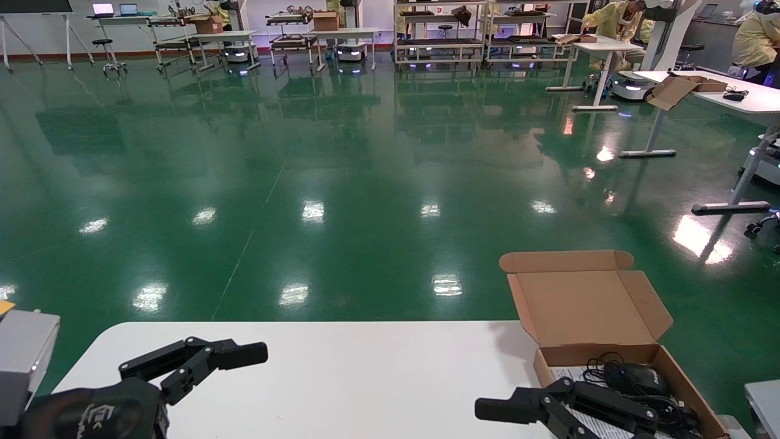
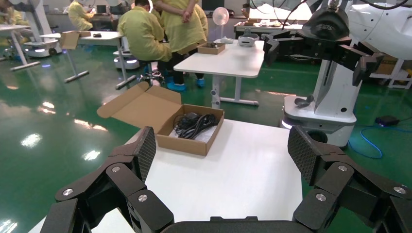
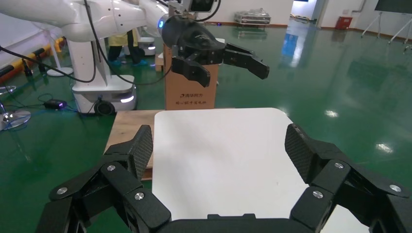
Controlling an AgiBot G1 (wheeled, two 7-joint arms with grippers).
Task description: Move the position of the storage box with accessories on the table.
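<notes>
The storage box (image 1: 600, 355) is a shallow brown cardboard box at the right end of the white table (image 1: 365, 378), with its lid (image 1: 585, 305) open away from me. Inside lie a black coiled cable (image 1: 627, 378) and a white printed sheet (image 1: 563, 373). The left wrist view shows the box (image 2: 184, 143), the cable (image 2: 194, 124) and the sheet (image 2: 206, 137). My right gripper (image 1: 487, 410) is open and empty, raised by the box's near left corner. My left gripper (image 1: 244, 355) is open and empty over the table's left end, far from the box.
The table's rounded far edge drops to the green floor (image 1: 341, 183). A tall cardboard carton (image 3: 189, 92) and a wooden board (image 3: 128, 126) stand beyond the table's left end. Other white desks (image 1: 731, 97), robots and people in yellow coats are farther off.
</notes>
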